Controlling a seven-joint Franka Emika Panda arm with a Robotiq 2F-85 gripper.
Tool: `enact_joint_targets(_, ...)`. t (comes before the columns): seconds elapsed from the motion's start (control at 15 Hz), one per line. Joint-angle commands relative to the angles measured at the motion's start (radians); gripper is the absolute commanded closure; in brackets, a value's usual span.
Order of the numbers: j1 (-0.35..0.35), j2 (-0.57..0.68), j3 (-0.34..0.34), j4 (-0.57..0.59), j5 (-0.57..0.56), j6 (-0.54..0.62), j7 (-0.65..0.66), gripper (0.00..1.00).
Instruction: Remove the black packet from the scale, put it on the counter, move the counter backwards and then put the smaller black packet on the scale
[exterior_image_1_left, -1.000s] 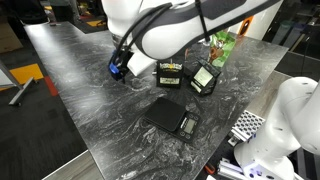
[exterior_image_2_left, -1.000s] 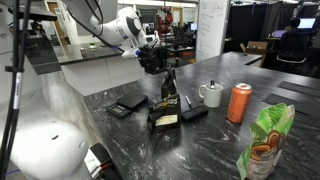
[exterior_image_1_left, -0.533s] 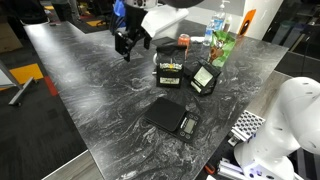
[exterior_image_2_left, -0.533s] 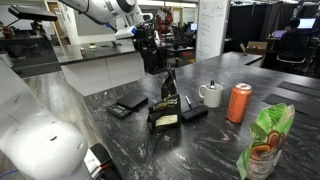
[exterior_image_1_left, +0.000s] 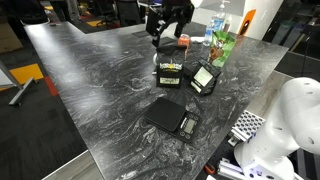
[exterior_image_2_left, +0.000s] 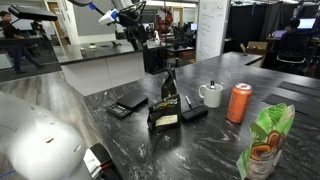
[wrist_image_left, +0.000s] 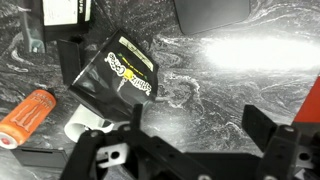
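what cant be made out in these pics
- Scale display reading: too small in an exterior view, and the top edge of the wrist view cuts the scale off.
- Small packet label: cut off by the top edge of the wrist view.
- Mug: partly hidden by the gripper in the wrist view.
- Big packet label text: blurred.

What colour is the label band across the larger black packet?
Yellow-gold; the larger black packet shows best in the wrist view.

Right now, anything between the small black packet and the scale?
Nothing visible. The small packet and the scale have bare counter between them; the scale's top is empty. The larger packet sits beside the small one, off that line.
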Motion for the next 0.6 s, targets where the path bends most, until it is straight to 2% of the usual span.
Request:
enact_joint_targets(0.0,-0.072,-0.14,-0.025,-0.147,0.047,0.005,0.013,0.0)
enact_joint_targets(0.07,-0.088,-0.17,-0.04,-0.181,0.05,0.018,-0.001,0.0)
enact_joint_targets(0.13,-0.087,-0.097,0.003,-0.094,0.04,0.0,-0.002,0.0)
enact_joint_targets(0.27,-0.109,-0.146,-0.016,-0.146,0.044,0.002,-0.005,0.0)
enact_joint_targets(0.53,-0.111,-0.17,-0.018,-0.167,0.048,0.003,-0.007,0.0)
